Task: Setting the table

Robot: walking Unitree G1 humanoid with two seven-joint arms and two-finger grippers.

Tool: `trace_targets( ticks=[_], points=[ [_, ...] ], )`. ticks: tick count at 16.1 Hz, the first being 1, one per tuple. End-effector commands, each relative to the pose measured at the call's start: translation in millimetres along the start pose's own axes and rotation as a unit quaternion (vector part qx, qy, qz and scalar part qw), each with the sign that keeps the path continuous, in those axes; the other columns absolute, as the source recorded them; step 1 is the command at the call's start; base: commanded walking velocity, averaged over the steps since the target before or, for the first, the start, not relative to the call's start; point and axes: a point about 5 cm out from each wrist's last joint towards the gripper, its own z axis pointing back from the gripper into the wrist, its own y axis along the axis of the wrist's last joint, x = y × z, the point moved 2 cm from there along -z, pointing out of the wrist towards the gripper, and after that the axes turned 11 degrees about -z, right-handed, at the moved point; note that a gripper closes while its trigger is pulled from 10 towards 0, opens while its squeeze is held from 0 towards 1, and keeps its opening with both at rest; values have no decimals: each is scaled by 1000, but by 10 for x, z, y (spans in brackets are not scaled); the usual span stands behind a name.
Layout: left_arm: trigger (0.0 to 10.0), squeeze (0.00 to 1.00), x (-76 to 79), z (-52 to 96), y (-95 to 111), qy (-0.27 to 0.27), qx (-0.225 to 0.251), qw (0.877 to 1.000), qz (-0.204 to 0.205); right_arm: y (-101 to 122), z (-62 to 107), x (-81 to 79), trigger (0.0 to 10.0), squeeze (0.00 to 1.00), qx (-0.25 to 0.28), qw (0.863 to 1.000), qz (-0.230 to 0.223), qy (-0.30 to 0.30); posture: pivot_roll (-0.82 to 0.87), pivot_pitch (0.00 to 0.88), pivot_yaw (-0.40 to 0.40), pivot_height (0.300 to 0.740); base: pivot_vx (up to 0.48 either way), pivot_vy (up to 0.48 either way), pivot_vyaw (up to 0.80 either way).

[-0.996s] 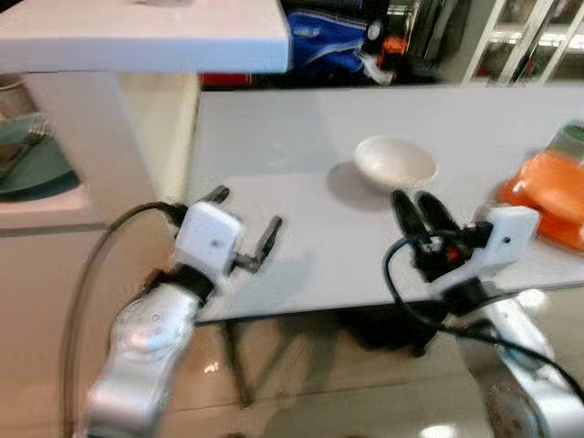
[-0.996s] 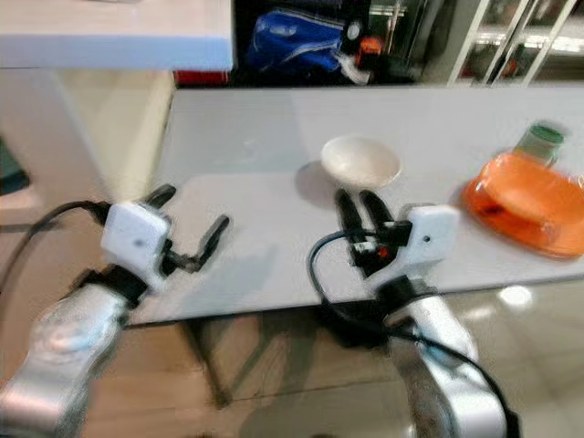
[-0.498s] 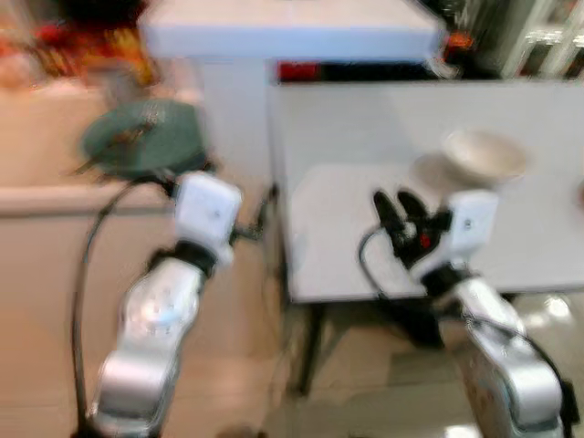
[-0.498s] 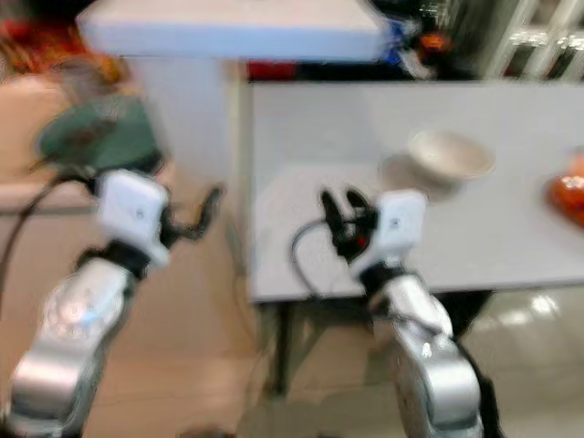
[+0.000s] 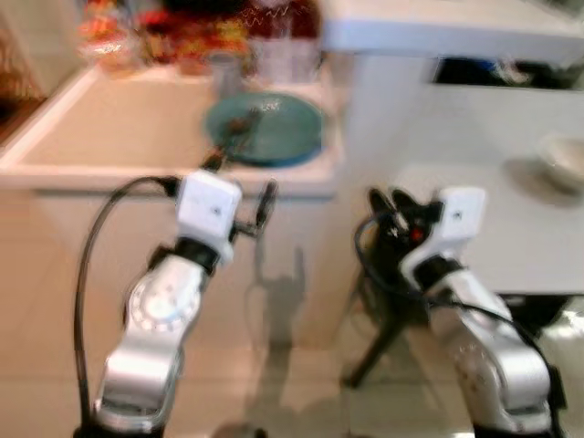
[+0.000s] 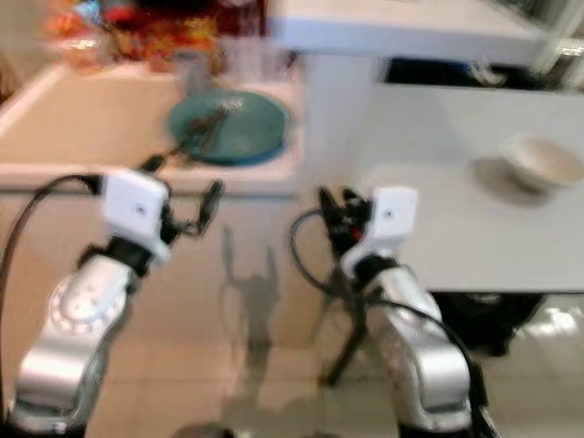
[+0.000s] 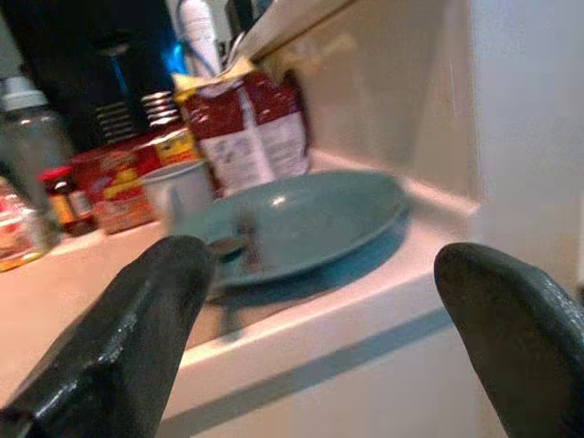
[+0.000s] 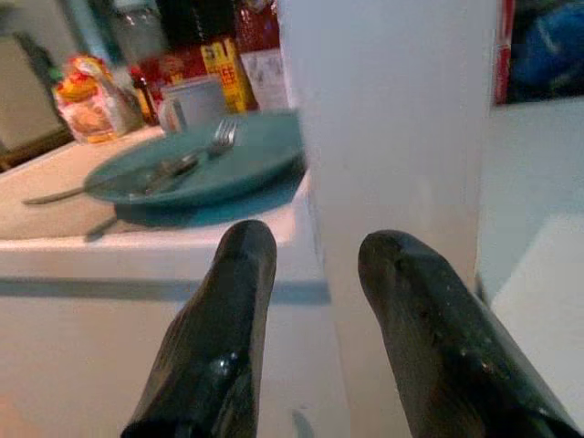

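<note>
A teal plate with a fork on it sits at the near edge of a beige counter. My left gripper is open just in front of and below the plate, with nothing between its fingers. In the left wrist view the plate lies straight ahead. My right gripper is held out beside a white pillar, its fingers slightly open and empty. A white bowl stands on the grey table to the right.
A white mug, red packets and bottles line the back of the counter. A white shelf overhangs the pillar between counter and table. Tiled floor lies below my arms.
The camera has swung left: the counter and teal plate have come to the middle and the table with the bowl has slid right. Both arms have moved a little.
</note>
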Motion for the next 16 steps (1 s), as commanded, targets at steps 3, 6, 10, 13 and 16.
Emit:
trace_targets(
  ticks=[3,6,10,13,16],
  points=[
    [10000,0,-41,-41,6,6,0,1000,-5,79,-25,-9,10000,0,17,1000,-2,-5,71,32,-34,740,0,480,0],
    [10000,0,-49,-53,-16,14,-9,1000,11,119,-31,59,10000,0,32,999,-7,-31,77,31,-34,740,0,480,0],
    [10000,0,-63,-76,-7,5,-11,1000,5,151,-55,73,10000,0,40,998,-11,-37,82,30,-28,740,0,0,0],
    [10000,0,-74,-93,-4,7,-13,1000,25,168,-70,43,10000,502,41,998,-37,-27,85,28,-28,740,181,0,-144],
    [10000,1000,-66,-101,-13,4,-19,999,48,205,-81,45,10000,1000,47,997,-53,-20,87,28,-32,740,299,0,0]
  ],
)
